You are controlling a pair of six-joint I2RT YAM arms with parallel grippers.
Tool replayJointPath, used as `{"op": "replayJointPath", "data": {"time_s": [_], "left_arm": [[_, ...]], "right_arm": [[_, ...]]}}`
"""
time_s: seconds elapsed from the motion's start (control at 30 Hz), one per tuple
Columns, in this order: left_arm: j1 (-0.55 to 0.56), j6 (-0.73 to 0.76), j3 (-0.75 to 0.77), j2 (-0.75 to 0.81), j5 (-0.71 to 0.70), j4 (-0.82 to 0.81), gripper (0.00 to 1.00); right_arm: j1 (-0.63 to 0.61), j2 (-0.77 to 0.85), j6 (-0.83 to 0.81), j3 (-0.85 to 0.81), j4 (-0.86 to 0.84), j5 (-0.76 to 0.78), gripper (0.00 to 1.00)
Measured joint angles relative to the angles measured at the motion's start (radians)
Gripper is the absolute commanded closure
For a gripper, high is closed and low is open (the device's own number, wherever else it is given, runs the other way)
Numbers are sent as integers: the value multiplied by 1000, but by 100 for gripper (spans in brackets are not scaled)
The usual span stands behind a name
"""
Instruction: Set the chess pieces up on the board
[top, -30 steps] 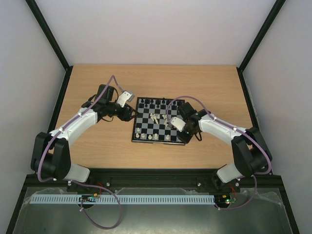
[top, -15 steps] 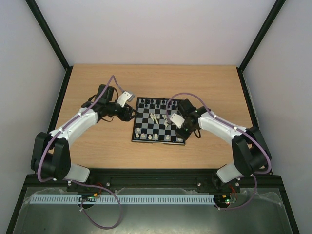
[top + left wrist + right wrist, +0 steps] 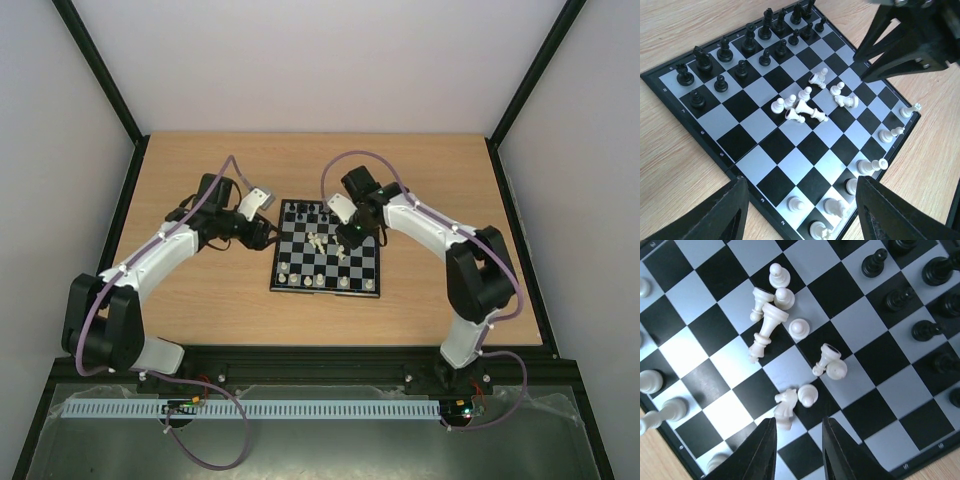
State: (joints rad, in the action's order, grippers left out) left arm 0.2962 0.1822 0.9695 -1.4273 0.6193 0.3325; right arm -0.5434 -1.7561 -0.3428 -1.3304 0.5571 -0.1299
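Chess pieces (image 3: 766,332) in cream-white are lying toppled at the centre of the small black-and-grey checkered board (image 3: 292,264), which is sitting mid-frame on the pale wooden table (image 3: 200,290). The right gripper (image 3: 799,424) is hovering just above them, narrowly parted and empty. The left gripper (image 3: 800,182) is gaping wide at the board's left edge.

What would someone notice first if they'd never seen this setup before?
A heap of toppled white pieces lies in the middle of the board, several on their sides. Black pieces stand upright in rows along its far edge, and the right tool hangs open just above the heap.
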Motion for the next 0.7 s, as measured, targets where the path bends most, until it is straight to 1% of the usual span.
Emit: {"op": "replayJointPath", "data": {"time_s": [0.07,0.3,0.7], "left_arm": [[-6,2,0,8,0,3,38],[-33,5,0,21,-1,4,38],[-39,5,-6,22,-1,3,38]], "right_arm": [[0,-37,8,-21,2,-5,70],[0,-106,21,-58,5,-23,71],[0,-177,41,-82,6,8,82]]}}
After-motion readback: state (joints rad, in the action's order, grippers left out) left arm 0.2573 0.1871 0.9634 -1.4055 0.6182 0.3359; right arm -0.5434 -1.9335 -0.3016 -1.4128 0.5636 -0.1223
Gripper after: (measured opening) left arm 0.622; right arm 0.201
